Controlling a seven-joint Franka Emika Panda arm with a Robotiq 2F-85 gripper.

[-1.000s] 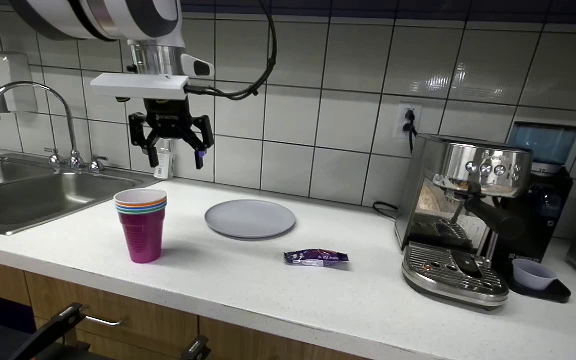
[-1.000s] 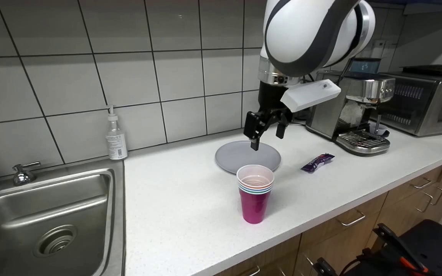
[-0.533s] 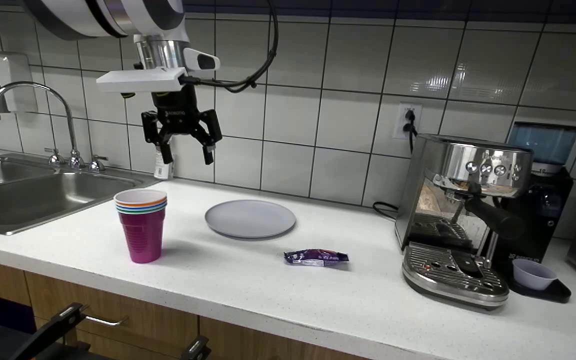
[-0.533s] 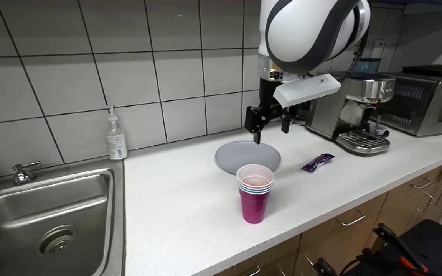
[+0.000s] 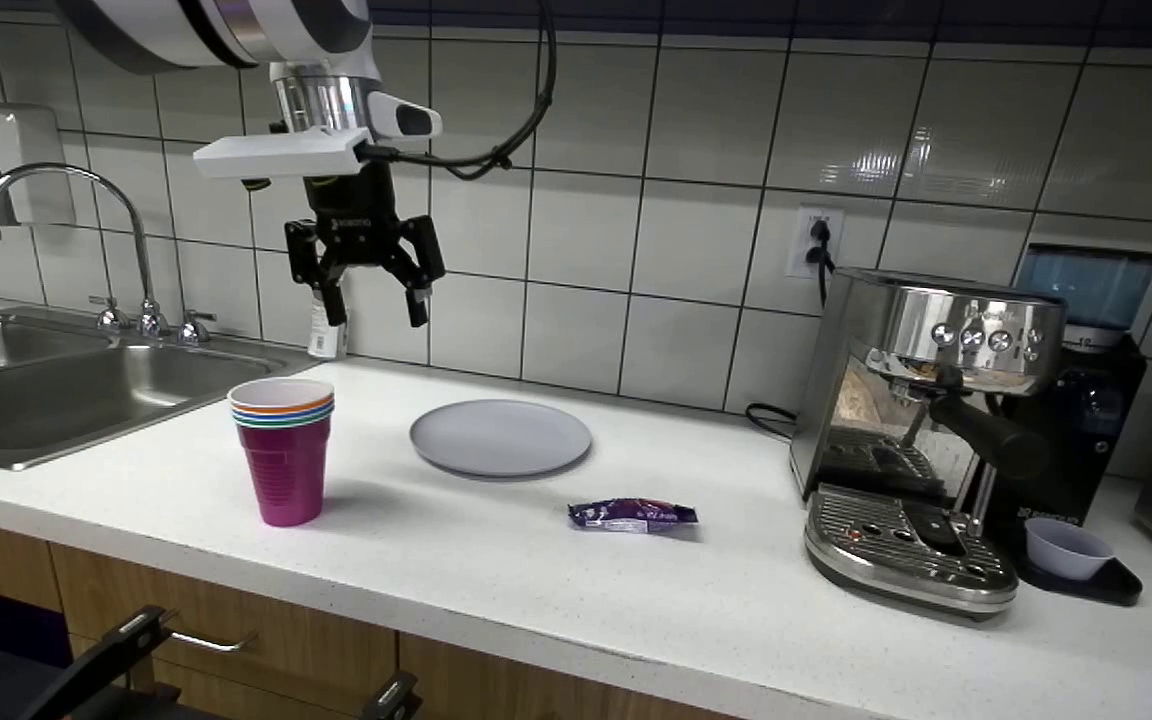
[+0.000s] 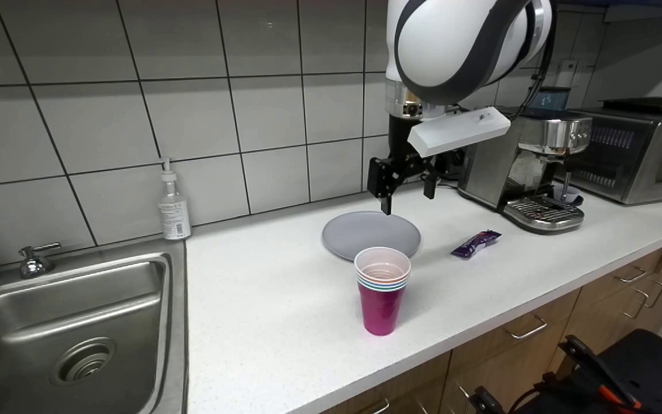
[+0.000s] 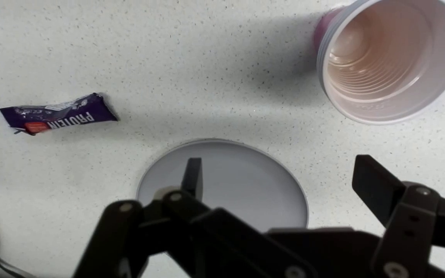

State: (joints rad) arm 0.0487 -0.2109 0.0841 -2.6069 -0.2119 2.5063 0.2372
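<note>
- Gripper (image 5: 377, 314) hanging above the white counter (image 5: 496, 560), its jaws spread wide apart, fingers pointing down
- Magenta cup stack (image 6: 381, 307) standing upright on the counter near its front edge, on the side toward the sink (image 6: 176, 322)
- Gray plate (image 7: 245, 193) lying flat nearer the tiled wall (image 5: 696, 235), apart from the stack and partly behind a finger in the wrist view
- Purple wrapped bar (image 7: 62, 116), marked PROTEIN, lying between the plate and the coffee machine (image 5: 896, 325)
</note>
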